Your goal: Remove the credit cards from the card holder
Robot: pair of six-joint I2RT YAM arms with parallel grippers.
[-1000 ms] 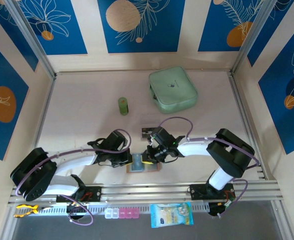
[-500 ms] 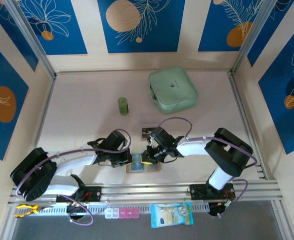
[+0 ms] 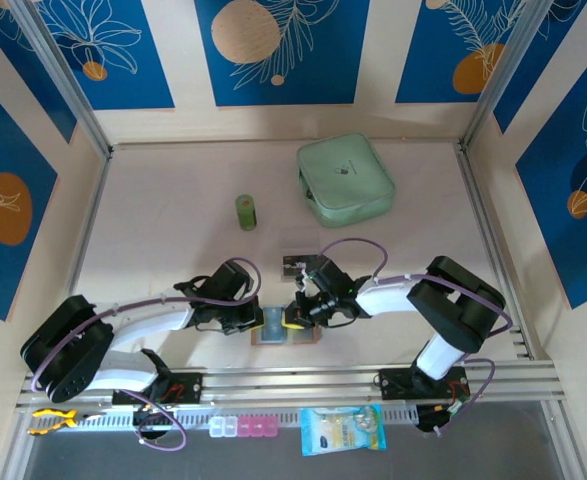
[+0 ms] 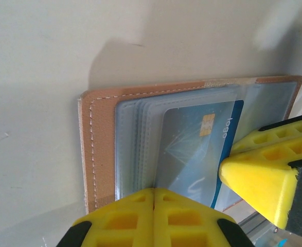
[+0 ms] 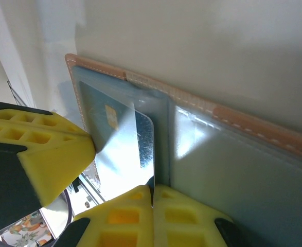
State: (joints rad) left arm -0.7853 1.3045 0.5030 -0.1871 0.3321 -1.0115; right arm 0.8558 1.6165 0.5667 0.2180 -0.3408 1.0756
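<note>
In the overhead view, a mint-green zipped fabric case [image 3: 344, 180] sits upper centre on the pale table [image 3: 173, 250]. The open tan leather card holder [image 3: 273, 328] lies lower centre. The left end effector [image 4: 153, 198] is clenched against its clear sleeves, and the right end effector [image 5: 152, 198] pinches a blue plastic credit card [image 5: 121, 146].

Cannot tell credit cards apart from card holder [image 3: 273, 326] from above: too small, mostly under left gripper [image 3: 257, 318] and right gripper [image 3: 294, 318]. Left wrist: cannot see blue card [image 4: 192, 149] near end, behind yellow fingers [image 4: 125, 221]. Right wrist: cannot read card face through glare.
</note>
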